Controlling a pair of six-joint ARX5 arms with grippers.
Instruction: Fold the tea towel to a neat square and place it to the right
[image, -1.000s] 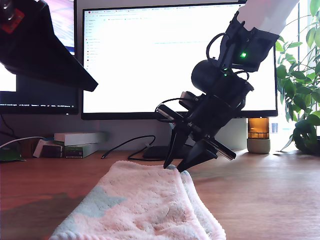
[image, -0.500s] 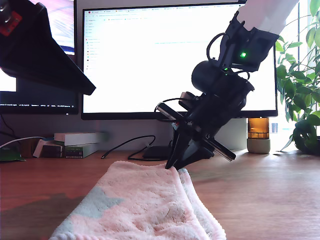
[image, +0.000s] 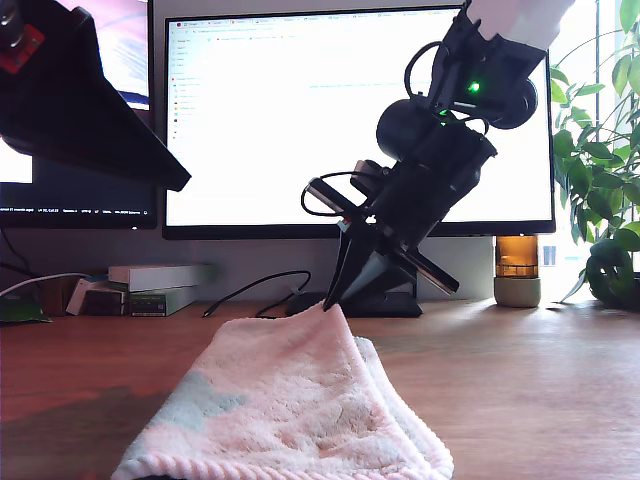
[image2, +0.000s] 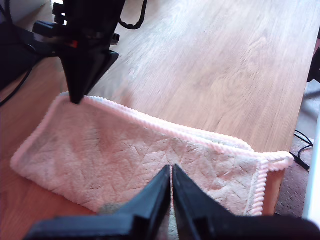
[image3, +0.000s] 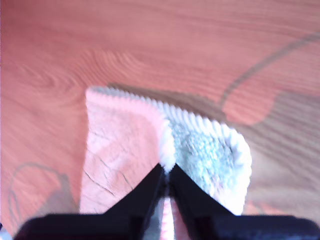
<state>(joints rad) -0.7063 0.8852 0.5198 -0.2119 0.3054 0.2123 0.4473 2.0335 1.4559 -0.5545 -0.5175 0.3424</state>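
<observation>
On the wooden desk (image: 540, 390), my first gripper (image2: 171, 187) and my second gripper (image: 335, 300) pinch the tea towel (image: 290, 400), folded, not yet placed

The monitor (image: 330, 120) glared white behind my backlit, near-black arm; my second wrist view was blurred, and the surface (image: 540, 390) showed soft shadows.

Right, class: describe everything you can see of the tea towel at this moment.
The tea towel is a fluffy pale pink terry cloth with faint bluish patches and a twisted, cord-like pink hem. It lies folded in layers on the wooden desk. My second gripper is shut on its far corner, pulled up into a peak. My first gripper is shut on the near edge.
</observation>
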